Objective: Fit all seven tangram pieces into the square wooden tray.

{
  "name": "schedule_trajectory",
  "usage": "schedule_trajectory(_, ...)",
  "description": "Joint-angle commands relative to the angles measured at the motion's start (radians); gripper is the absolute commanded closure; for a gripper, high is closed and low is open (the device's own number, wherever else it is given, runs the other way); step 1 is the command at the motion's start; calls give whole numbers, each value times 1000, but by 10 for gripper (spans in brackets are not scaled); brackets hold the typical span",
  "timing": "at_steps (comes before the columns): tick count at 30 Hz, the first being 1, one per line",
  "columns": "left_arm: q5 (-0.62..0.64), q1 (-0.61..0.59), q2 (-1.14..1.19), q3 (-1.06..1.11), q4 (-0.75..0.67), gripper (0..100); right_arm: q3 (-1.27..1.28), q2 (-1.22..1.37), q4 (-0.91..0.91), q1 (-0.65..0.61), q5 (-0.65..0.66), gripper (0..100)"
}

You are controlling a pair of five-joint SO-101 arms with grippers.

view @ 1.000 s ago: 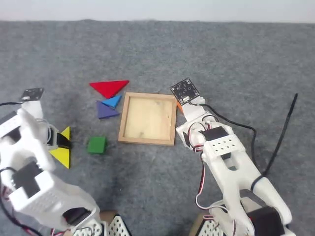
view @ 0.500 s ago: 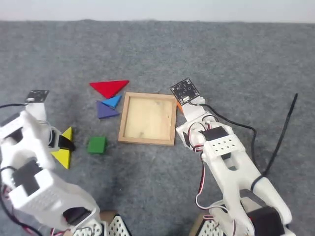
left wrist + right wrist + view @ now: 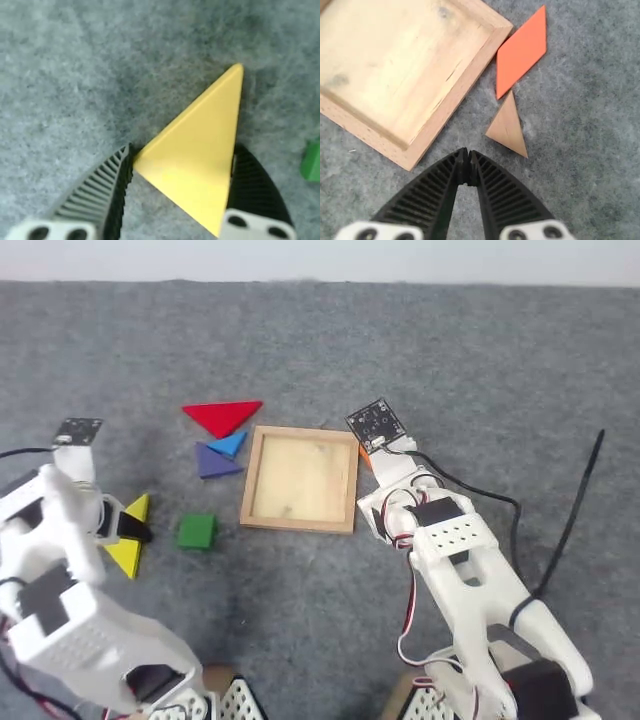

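The square wooden tray [image 3: 299, 526] lies empty mid-table. My left gripper [image 3: 182, 150] is shut on the yellow triangle [image 3: 200, 160], one finger against each side; in the high view this yellow triangle [image 3: 127, 553] is at the left, beside the green square [image 3: 196, 532]. Red [image 3: 222, 418], blue [image 3: 230, 447] and purple [image 3: 213, 464] triangles lie off the tray's far-left corner. My right gripper [image 3: 466, 152] is shut on nothing, just outside the tray's rim [image 3: 455, 95]. An orange parallelogram [image 3: 520, 50] and a small tan triangle [image 3: 509, 127] lie ahead of it.
Grey carpet covers the table. The right arm [image 3: 440, 530] stands close against the tray's right side and hides the pieces there from above. A black cable [image 3: 575, 510] runs along the right. Open carpet lies in front of and beyond the tray.
My left arm has shifted slightly to the right, and the yellow triangle has moved a little with it. The right arm has kept still.
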Motion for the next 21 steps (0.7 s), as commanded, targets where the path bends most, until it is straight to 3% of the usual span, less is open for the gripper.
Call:
schedule_trajectory(1,-43,3,11,79,-72,805,-40,-15,-16,13,-2,986)
schedule_trajectory(10,-152,3,-213,239,-72,874,-40,-15,-16,13,-2,986)
schedule_trajectory(16,-161,5,-342,302,-66,877,-40,-15,-13,13,-2,986)
schedule_trajectory(21,-163,6,-462,298,41,877,-40,-15,-13,13,-2,986)
